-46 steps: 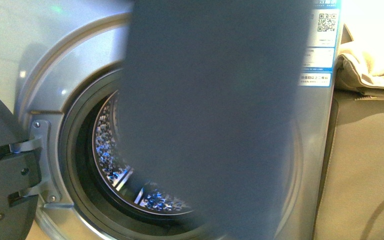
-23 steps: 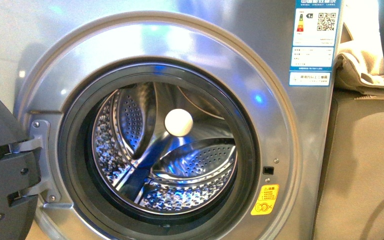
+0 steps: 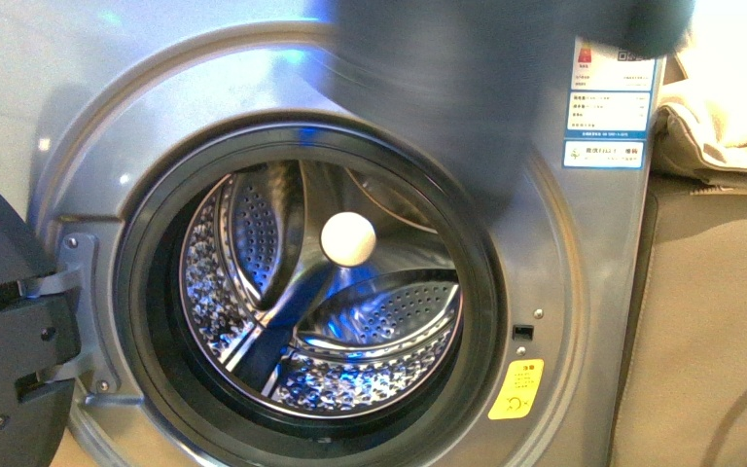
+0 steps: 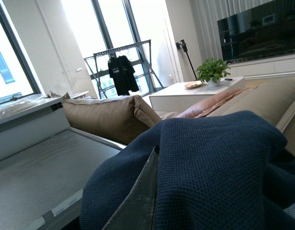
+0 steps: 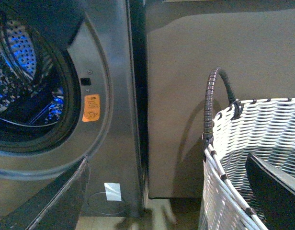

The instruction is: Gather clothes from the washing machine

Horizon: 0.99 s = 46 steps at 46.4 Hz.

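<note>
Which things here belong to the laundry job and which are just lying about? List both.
Job:
navy garment
washing machine
its drum
probably the white woven basket

Lying about:
sofa cushion
potted plant
white table
television

I read washing machine [image 3: 88, 97] grey-silver | drum [image 3: 370, 379] perforated steel, blue glints | clothes [image 3: 467, 58] a dark navy blur at 12–1 o'clock in front view, fine waffle knit on left wrist | label [image 3: 611, 107] blue-white | sticker [image 3: 515, 389] yellow-orange, 4 o'clock of drum | basket [image 5: 262, 124] white weave, dark strands | sofa [image 3: 720, 321] beige
</note>
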Tool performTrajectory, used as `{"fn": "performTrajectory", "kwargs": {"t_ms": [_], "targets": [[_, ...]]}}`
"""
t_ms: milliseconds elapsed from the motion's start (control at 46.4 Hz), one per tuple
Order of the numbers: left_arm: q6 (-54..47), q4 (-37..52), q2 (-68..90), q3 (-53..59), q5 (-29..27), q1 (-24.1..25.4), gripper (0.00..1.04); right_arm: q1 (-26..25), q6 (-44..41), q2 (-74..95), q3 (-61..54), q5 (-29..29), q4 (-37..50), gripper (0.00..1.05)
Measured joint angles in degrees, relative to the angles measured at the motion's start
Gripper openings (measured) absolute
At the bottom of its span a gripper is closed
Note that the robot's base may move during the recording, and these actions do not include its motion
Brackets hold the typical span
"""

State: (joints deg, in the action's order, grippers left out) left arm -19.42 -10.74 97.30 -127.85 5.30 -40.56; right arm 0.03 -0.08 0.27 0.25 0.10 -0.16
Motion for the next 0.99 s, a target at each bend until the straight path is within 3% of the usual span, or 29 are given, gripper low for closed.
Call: {"fn": "performTrajectory", "kwargs": {"t_ms": [151, 302, 366, 539, 689, 819, 991], "targets": [[0.0, 0.0, 0.0, 0.0, 0.4, -0.1, 0.1, 0.0, 0.0, 0.0, 0.0, 0.0, 0.0, 0.97], [0.0, 0.0, 0.0, 0.0, 0.5, -0.1, 0.1, -9.8, 14.4, 4.7, 0.3, -25.5, 17.5, 0.97], [0.0, 0.0, 0.0, 0.0, 0.4, -0.1, 0.1, -12.2, 19.4, 9.5, 2.8, -30.2, 23.2, 0.97], [0.0, 0.0, 0.0, 0.0, 0.3, -0.1, 0.1, -10.8, 21.5, 19.6, 14.4, -31.9, 31.9, 0.97], [0.0, 0.0, 0.0, 0.0, 0.2, -0.1, 0.1, -6.1, 20.8, 27.2, 25.6, -32.6, 36.0, 0.97], [0.0, 0.0, 0.0, 0.0, 0.3, -0.1, 0.1, 0.7, 16.7, 36.0, 37.8, -31.7, 36.2, 0.97], [0.0, 0.0, 0.0, 0.0, 0.3, -0.1, 0.1, 4.9, 11.1, 44.7, 47.9, -30.2, 34.2, 0.97]]}}
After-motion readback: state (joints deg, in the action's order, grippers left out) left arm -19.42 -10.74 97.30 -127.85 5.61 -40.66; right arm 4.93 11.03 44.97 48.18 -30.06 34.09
